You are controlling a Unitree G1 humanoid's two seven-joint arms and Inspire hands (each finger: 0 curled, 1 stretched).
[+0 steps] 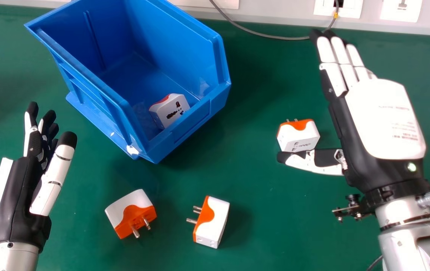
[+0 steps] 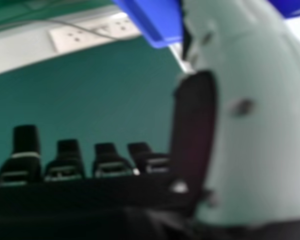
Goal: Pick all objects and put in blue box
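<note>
The white-and-orange travel adapter (image 1: pixel 298 135) nearest the right hand (image 1: pixel 384 116) lies on the green table (image 1: pixel 260 233), left of the palm, just beyond the thumb (image 1: pixel 328 163); whether they touch, I cannot tell. Its longer visible side runs roughly left to right, prongs pointing away from the robot. The right hand is wide, fingers straight, thumb out to the side, holding nothing, and is much the closer hand; the left hand (image 1: pixel 11 199) is at the view's left, fingers relaxed. That adapter probably wants a grip between thumb and fingers, then a carry leftward and away to the blue box (image 1: pixel 185 131). Count: four adapters, three on the table, including a second adapter (image 1: pixel 215 222) and a third adapter (image 1: pixel 130 212), and a fourth adapter (image 1: pixel 170 111) in the one box.
</note>
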